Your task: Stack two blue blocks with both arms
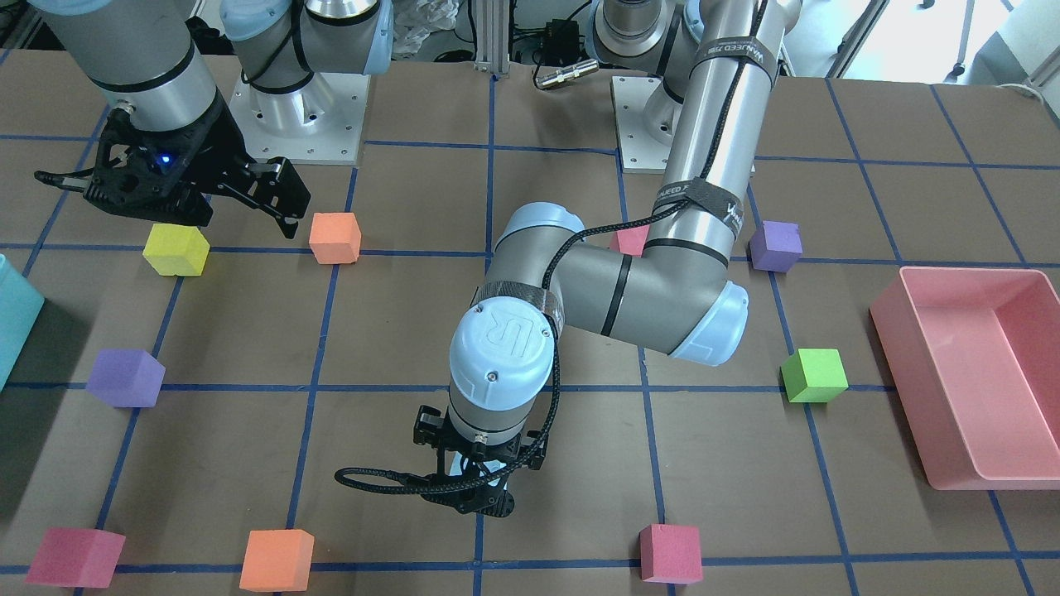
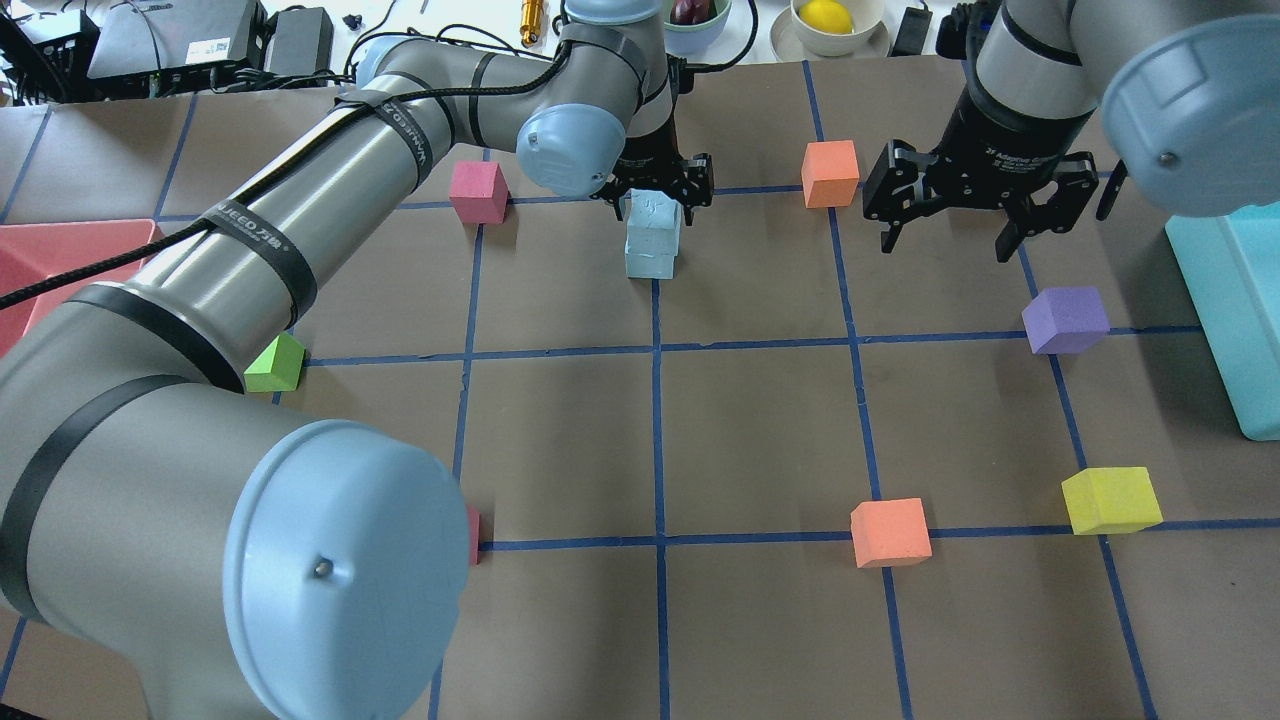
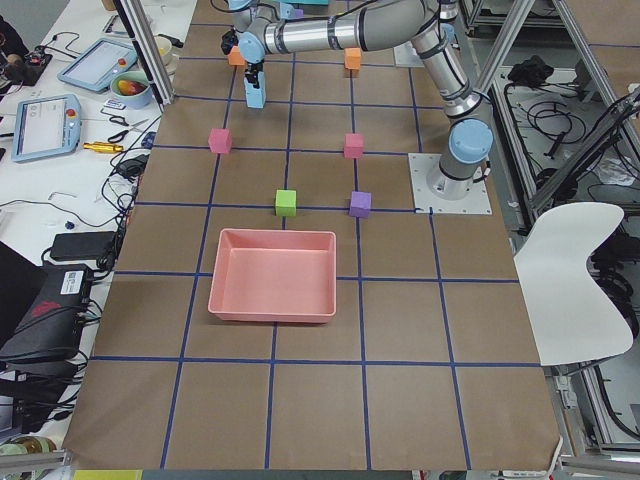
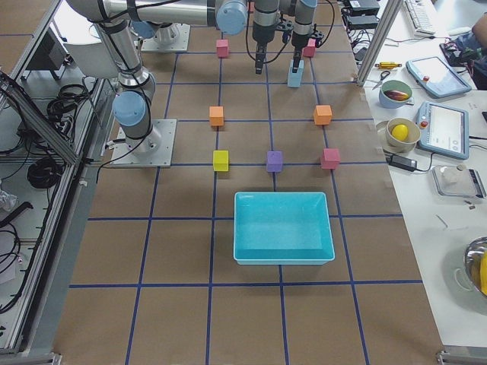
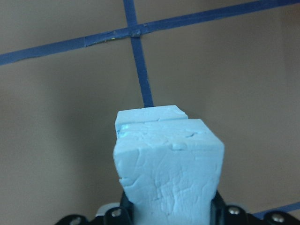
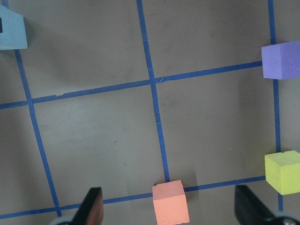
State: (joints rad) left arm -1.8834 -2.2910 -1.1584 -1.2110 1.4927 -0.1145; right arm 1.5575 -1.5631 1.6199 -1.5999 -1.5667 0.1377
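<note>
Two pale blue blocks stand stacked at the far middle of the table: the upper blue block (image 2: pixel 655 213) sits on the lower blue block (image 2: pixel 650 262). My left gripper (image 2: pixel 656 190) is opening around the upper block from above. In the left wrist view the upper block (image 5: pixel 168 173) fills the space between the fingers, and the lower block (image 5: pixel 150 112) shows just past it. My right gripper (image 2: pixel 950 225) is open and empty, hovering apart to the right of the stack. In the right wrist view its fingers (image 6: pixel 91 208) are spread wide above the table.
An orange cube (image 2: pixel 830 172) lies between the two grippers. A purple cube (image 2: pixel 1065 320), a yellow cube (image 2: pixel 1110 500) and another orange cube (image 2: pixel 890 532) lie on the right half. A cyan bin (image 2: pixel 1230 300) stands at the right edge, a pink bin (image 1: pixel 977 463) at the left end. A pink cube (image 2: pixel 478 192) and a green cube (image 2: pixel 273 365) lie on the left.
</note>
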